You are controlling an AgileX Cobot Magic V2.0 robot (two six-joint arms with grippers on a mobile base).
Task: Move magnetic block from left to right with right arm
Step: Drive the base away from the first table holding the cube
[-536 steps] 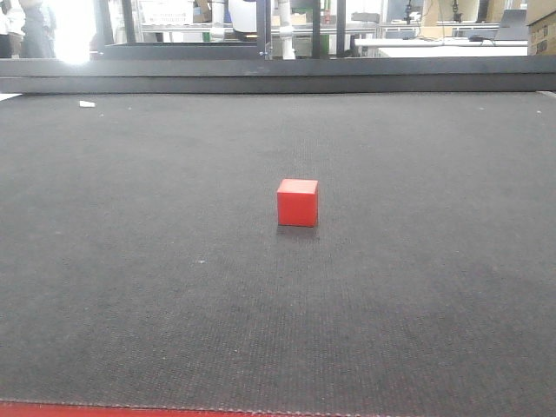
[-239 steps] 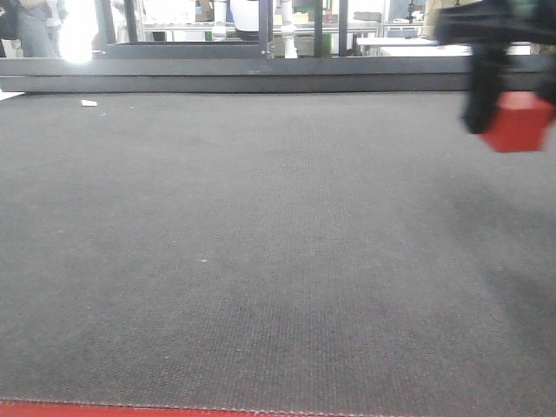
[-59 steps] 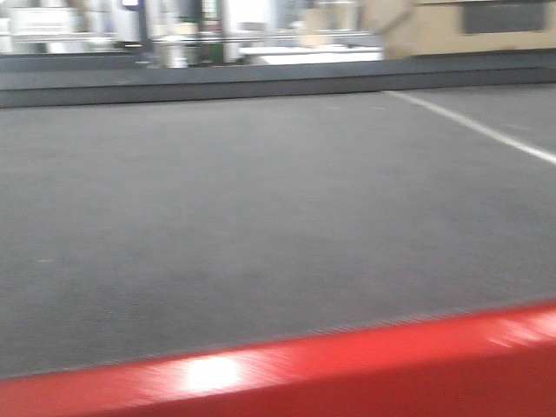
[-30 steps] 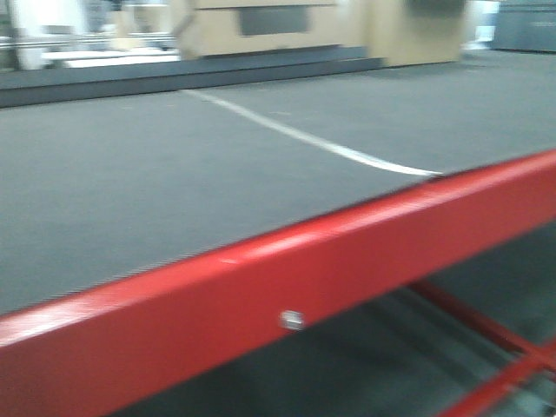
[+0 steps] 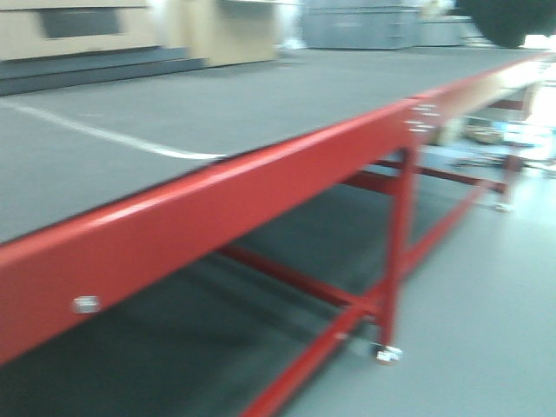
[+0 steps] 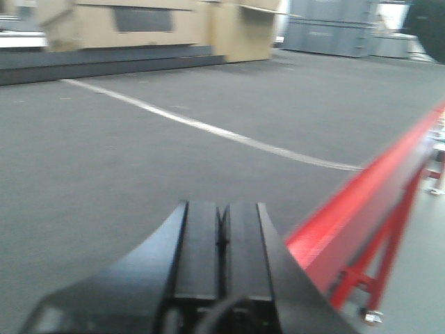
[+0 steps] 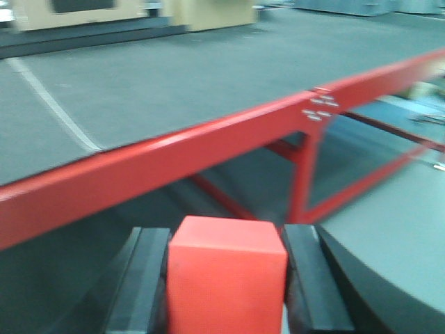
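Change: we are swinging right, out past the bench (image 5: 130,130); the transfer is underway.
Right claw (image 7: 226,235): clamping the magnetic block (image 7: 226,285).
Left claw (image 6: 221,229): closed, empty.

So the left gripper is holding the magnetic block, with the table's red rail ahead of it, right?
Not quite. It is the right gripper that holds the block, with the rail ahead of it; the right wrist view shows this. The left gripper is shut on nothing.
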